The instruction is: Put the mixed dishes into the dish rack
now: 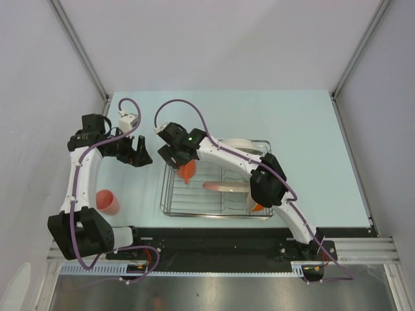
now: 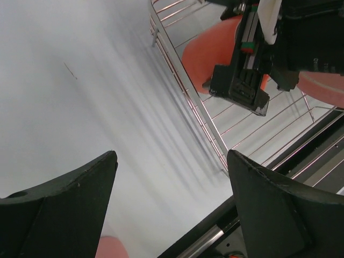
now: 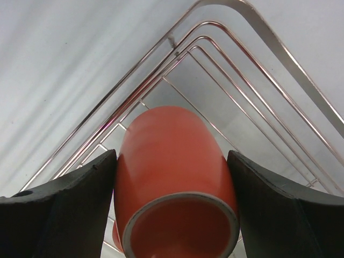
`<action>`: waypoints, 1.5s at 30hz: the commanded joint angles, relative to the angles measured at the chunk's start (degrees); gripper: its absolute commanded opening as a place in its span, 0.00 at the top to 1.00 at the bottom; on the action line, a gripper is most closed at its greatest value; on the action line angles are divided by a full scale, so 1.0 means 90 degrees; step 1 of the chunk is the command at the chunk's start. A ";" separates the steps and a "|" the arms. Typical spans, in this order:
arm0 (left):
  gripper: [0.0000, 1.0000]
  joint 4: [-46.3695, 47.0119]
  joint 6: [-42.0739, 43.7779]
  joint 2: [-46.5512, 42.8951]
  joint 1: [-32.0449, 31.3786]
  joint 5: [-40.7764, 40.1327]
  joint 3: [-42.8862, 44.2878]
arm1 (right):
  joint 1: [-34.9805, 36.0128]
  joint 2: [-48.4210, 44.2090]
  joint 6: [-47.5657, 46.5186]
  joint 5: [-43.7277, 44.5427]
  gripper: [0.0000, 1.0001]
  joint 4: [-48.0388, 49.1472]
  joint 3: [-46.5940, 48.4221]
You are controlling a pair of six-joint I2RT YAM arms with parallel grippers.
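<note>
My right gripper [image 1: 181, 163] is shut on the orange mug [image 1: 187, 172], which hangs over the far-left part of the dish rack [image 1: 162, 194]. In the right wrist view both fingers press the sides of the orange mug [image 3: 172, 177], its open mouth toward the camera, above the dish rack wires [image 3: 279, 49]. My left gripper [image 1: 140, 156] stands open and empty just left of the rack, over bare table. A small pink cup [image 1: 107, 202] sits on the table near the left arm. In the rack are a white shallow bowl [image 1: 241, 143], a pink-and-cream plate [image 1: 225, 187] and an orange-outside bowl [image 1: 258, 207].
The left wrist view shows the dish rack's corner [image 2: 191, 99], the orange mug [image 2: 212, 51] and the right gripper's finger [image 2: 239, 88] close by on the right. The pink cup's rim [image 2: 110, 248] peeks in at the bottom. The black base rail [image 1: 214, 241] runs along the near edge.
</note>
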 commanded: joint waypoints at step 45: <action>0.12 -0.2962 0.3057 -0.1457 0.1512 -0.2143 -0.0302 | 0.0081 -0.0779 -0.0144 0.2676 0.00 0.0337 -0.0047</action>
